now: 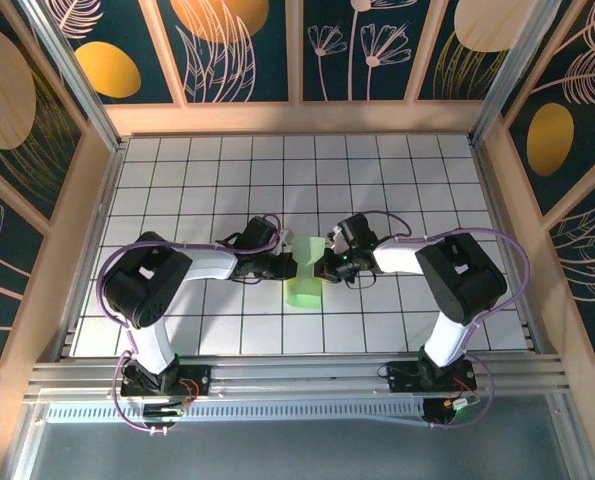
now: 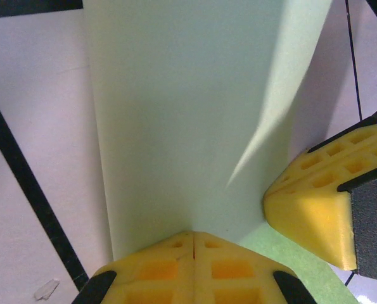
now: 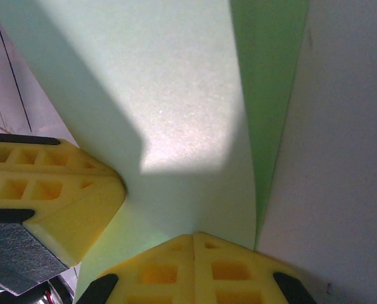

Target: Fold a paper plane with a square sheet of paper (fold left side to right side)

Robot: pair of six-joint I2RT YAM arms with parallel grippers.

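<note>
The square sheet of paper [image 1: 303,286] lies folded into a narrow pale green strip at the middle of the tiled table, with one layer curling up. My left gripper [image 1: 288,268] is shut, its tips touching the paper's left side. My right gripper [image 1: 323,270] is shut, its tips against the right side. In the left wrist view the closed left gripper [image 2: 193,235] rests on the pale paper [image 2: 175,126], with the right arm's fingers [image 2: 315,202] close by. In the right wrist view the closed right gripper [image 3: 194,237] meets the paper [image 3: 175,95], beside the left arm's fingers [image 3: 49,190]. No paper shows between either pair of jaws.
The white tiled table [image 1: 177,190] has wooden walls [image 1: 297,118] at the back and sides. A metal rail [image 1: 297,375] with both arm bases runs along the near edge. Open tiles lie around the paper on all sides.
</note>
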